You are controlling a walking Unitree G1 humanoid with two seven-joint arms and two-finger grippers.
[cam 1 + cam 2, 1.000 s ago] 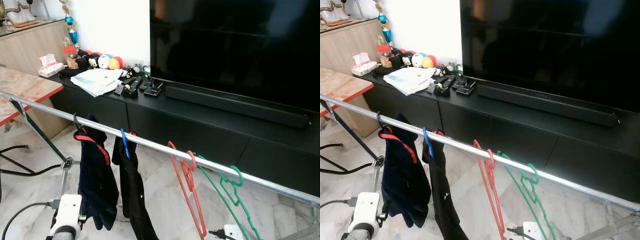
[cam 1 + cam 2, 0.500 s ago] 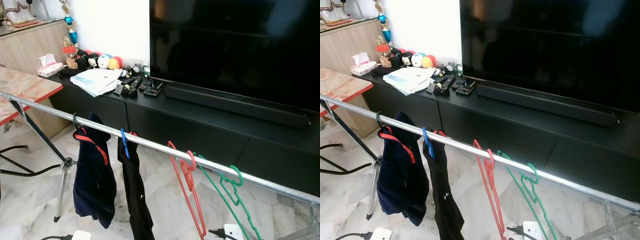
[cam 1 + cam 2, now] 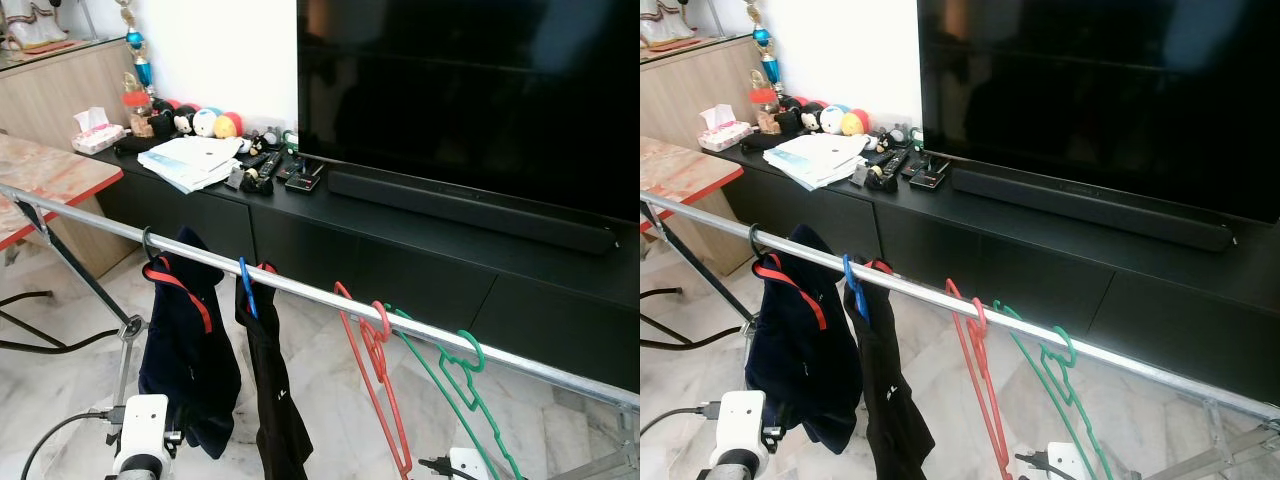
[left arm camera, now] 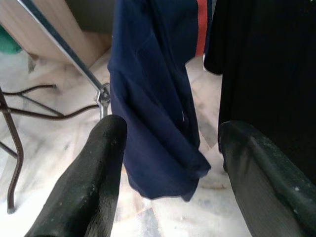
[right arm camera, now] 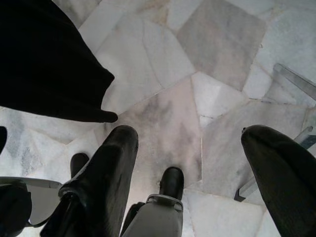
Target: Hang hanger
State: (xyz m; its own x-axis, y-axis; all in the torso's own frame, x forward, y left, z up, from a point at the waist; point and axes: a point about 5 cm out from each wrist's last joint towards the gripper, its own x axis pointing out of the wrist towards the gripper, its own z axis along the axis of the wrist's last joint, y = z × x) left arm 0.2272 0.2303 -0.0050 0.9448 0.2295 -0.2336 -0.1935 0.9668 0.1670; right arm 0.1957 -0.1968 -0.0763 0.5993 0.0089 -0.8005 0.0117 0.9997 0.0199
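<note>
A silver rail [image 3: 310, 292] of a drying rack crosses the view, sloping down to the right. On it hang a navy garment [image 3: 188, 345] on a black hanger, a black garment [image 3: 272, 395] on a blue hanger, an empty red hanger [image 3: 372, 375] and an empty green hanger [image 3: 462, 385]. My left arm's white wrist [image 3: 140, 445] is low at the left, beside the navy garment. In the left wrist view my left gripper [image 4: 172, 127] is open and empty, facing the navy garment [image 4: 153, 98]. My right gripper [image 5: 190, 133] is open and empty, pointing down at the marble floor.
A long black TV bench [image 3: 420, 260] with a large TV [image 3: 470, 90], a soundbar, papers and remotes stands behind the rail. A red-edged table [image 3: 45, 175] is at the left. The rack's leg [image 3: 125, 330] is on the floor, and my right arm's white wrist is at the bottom edge.
My left arm's wrist dropped almost out of view half a second ago and is back at the lower left. The navy garment has swung slightly. The camera shifted a little.
</note>
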